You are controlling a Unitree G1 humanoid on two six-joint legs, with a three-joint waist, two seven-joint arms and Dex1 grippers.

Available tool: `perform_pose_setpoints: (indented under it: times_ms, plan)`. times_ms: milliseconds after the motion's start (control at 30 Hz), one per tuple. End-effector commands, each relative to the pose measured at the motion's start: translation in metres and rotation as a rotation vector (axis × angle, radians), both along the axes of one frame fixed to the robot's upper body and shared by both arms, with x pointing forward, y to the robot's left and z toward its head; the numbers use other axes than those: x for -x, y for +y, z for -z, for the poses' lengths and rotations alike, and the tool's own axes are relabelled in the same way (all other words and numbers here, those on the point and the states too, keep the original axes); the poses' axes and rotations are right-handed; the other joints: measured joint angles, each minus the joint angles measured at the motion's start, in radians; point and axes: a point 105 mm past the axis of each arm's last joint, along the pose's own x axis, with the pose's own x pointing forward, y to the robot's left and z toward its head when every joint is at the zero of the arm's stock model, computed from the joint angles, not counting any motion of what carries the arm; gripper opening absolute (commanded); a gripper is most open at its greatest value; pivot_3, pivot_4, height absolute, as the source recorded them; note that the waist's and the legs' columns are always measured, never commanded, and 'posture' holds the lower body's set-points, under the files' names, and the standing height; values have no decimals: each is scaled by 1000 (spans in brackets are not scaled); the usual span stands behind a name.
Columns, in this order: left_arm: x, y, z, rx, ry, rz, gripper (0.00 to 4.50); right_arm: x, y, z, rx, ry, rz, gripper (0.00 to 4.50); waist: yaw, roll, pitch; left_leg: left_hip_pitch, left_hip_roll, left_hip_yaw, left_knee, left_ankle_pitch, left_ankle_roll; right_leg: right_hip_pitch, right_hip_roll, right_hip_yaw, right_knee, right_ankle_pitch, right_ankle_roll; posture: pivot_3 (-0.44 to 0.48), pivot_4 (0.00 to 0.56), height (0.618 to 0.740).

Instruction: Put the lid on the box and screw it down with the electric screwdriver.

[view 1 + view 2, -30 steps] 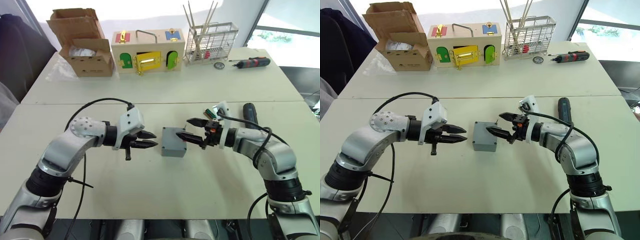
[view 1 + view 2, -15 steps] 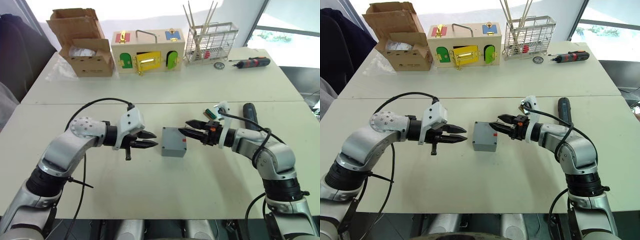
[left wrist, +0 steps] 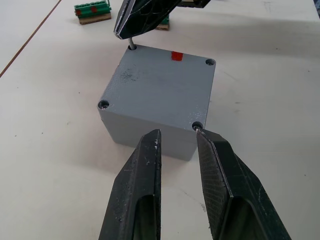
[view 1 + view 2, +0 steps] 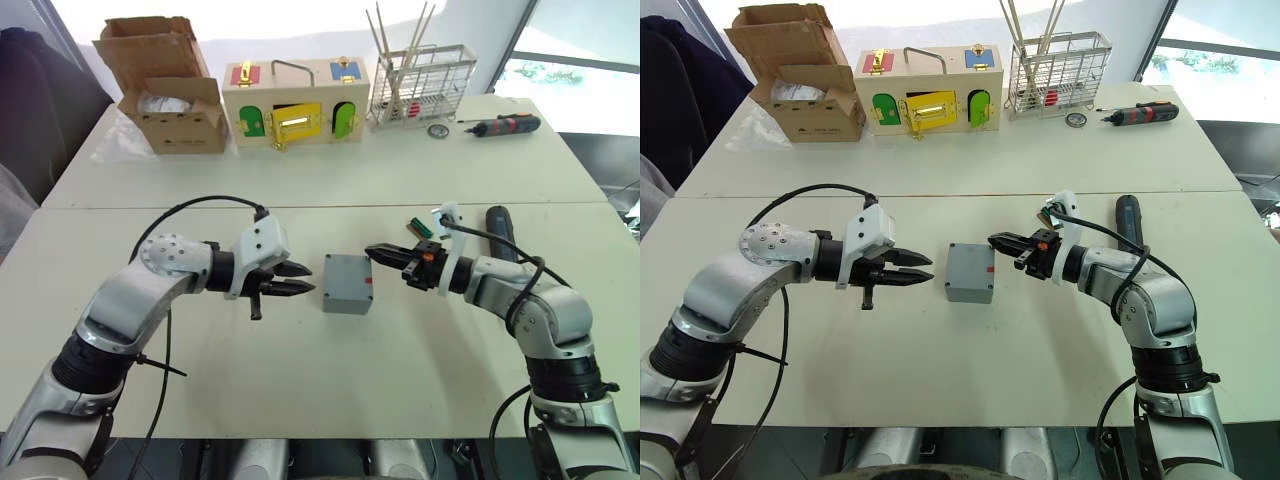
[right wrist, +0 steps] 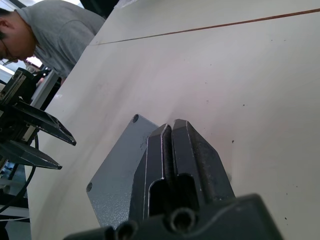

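Note:
The grey box (image 4: 347,283) sits on the table between my two grippers. Its top face (image 3: 160,80) has a screw hole at each corner and a small red mark, and I cannot make out a seam between lid and box. My left gripper (image 4: 300,279) hovers just left of the box, slightly open and empty. From the right, my right gripper (image 4: 372,250) is shut over the box's far right corner. A thin metal screw (image 3: 131,45) runs from its tips down into that corner hole. The black electric screwdriver (image 4: 500,228) lies on the table beyond my right arm.
Small green terminal blocks (image 4: 418,227) lie behind the right gripper. Along the far table stand a cardboard box (image 4: 165,85), a wooden box with coloured doors (image 4: 295,105) and a wire rack (image 4: 420,85), with a red-and-black screwdriver (image 4: 505,125) beside it. A person (image 5: 50,30) is off to the left.
My right gripper has gone from wide open beside the box to shut at its far right corner. The left arm and the box have not moved.

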Motion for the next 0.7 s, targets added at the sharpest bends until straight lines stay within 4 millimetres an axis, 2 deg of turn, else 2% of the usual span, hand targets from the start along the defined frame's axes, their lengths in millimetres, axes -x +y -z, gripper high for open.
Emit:
perform_pose_setpoints:
  times_ms: [33, 167, 300, 700]
  plan:
    - [0, 0, -7, -2, -44, 6, 1076, 0, 1, -14, -9, -57, -8, 22, 0, 0, 0, 0, 0, 0, 0, 0, 0, 0, 0, 0, 0, 0, 0, 0, 150, 731]
    - [-1, 0, -7, 0, -44, 6, 1076, 4, 4, -19, 29, -109, -33, 22, 0, 0, 0, 0, 0, 0, 0, 0, 0, 0, 0, 0, 0, 0, 0, 0, 150, 731]
    - [-1, -1, -6, 2, -43, 7, 1076, 7, 7, -12, 96, -134, -57, 22, 0, 0, 0, 0, 0, 0, 0, 0, 0, 0, 0, 0, 0, 0, 0, 0, 150, 731]
    - [-2, -3, -6, 7, -47, 5, 1076, 3, 8, -6, 143, -180, -48, 22, 0, 0, 0, 0, 0, 0, 0, 0, 0, 0, 0, 0, 0, 0, 0, 0, 150, 731]
